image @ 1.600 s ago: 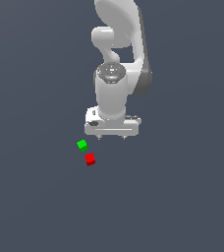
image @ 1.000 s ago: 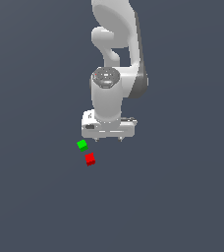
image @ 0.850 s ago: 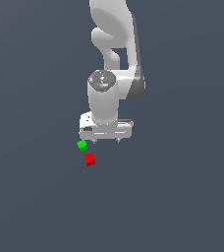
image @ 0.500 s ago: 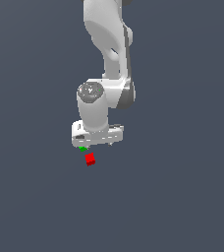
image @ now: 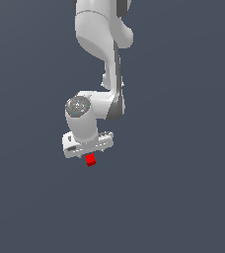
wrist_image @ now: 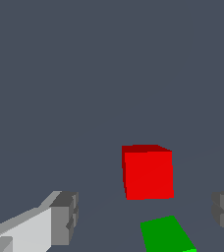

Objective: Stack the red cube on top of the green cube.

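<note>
In the wrist view the red cube stands on the floor, and the green cube lies close by it, nearer the camera and cut off by the frame edge. My gripper is open, one grey fingertip on each side of the two cubes and touching neither. In the exterior view the gripper hangs low over the cubes. Only the red cube peeks out under the hand there, and the green cube is hidden behind it.
The white arm rises from the hand toward the top of the exterior view. A plain dark grey floor lies all around, with no other object in sight.
The hand has swung toward the exterior view's left and come down over the cubes, now covering the green cube. Neither cube has moved.
</note>
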{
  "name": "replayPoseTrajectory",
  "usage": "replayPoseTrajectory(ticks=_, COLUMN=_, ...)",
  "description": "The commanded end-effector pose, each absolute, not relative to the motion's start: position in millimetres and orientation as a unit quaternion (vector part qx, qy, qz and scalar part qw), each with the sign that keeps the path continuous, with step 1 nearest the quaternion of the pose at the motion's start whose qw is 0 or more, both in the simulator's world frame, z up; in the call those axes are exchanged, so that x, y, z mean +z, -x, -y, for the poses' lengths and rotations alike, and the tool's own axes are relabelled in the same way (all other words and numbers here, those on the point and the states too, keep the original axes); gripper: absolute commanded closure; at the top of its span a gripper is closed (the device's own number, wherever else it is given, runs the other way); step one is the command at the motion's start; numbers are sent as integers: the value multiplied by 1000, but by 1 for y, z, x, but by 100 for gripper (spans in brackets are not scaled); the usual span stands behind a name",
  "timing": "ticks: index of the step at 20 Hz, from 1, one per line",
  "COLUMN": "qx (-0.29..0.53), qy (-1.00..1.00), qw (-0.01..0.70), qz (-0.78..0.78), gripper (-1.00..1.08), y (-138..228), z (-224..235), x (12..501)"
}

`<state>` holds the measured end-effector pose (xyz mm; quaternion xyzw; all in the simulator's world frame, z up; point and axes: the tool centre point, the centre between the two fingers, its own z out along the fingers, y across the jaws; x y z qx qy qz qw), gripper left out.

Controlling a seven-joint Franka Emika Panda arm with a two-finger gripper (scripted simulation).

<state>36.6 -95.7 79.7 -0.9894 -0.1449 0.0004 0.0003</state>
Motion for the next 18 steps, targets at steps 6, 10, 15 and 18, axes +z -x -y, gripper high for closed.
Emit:
replayPoseTrajectory(ticks=6, qx=0, qy=986, qw=0, qz=165, gripper=-92, y=-44, z=106, x=70)
replayPoseTrajectory(ticks=10, qx=0, qy=986, qw=0, qz=164, gripper=-92, y=-43, z=106, x=70)
replayPoseTrajectory(ticks=15, qx=0, qy=986, qw=0, qz=164, gripper=-92, y=-43, z=106, x=61)
replayPoseTrajectory(ticks=18, qx=0, qy=986, qw=0, qz=164, gripper=-92, y=-43, z=106, x=47)
